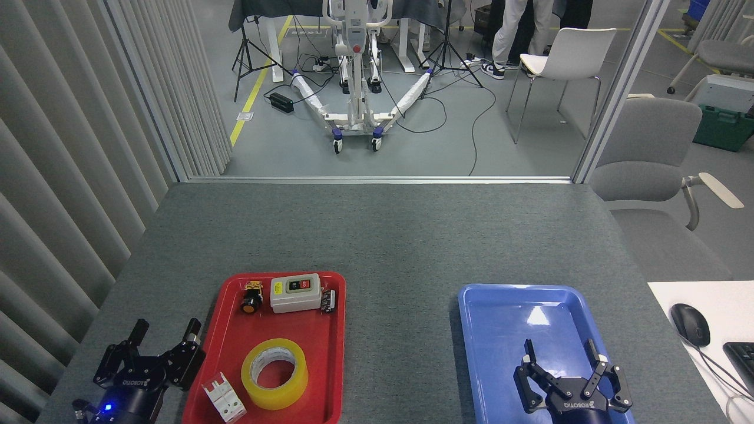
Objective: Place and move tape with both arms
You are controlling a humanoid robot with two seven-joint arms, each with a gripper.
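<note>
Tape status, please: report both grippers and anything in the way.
Left gripper open, empty, beside red tray. Right gripper open, empty, over blue tray. Tape flat in red tray, untouched. White breaker close beside tape.

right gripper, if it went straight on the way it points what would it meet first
The right gripper points away over the blue tray. Its line looks free: bare tray floor, then the far rim if it travels low. Its height is unclear.

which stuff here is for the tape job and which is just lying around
For the job: tape, left claw, right claw, red tray, blue tray.
Lying about: switch box, push button, white breaker, mouse.
</note>
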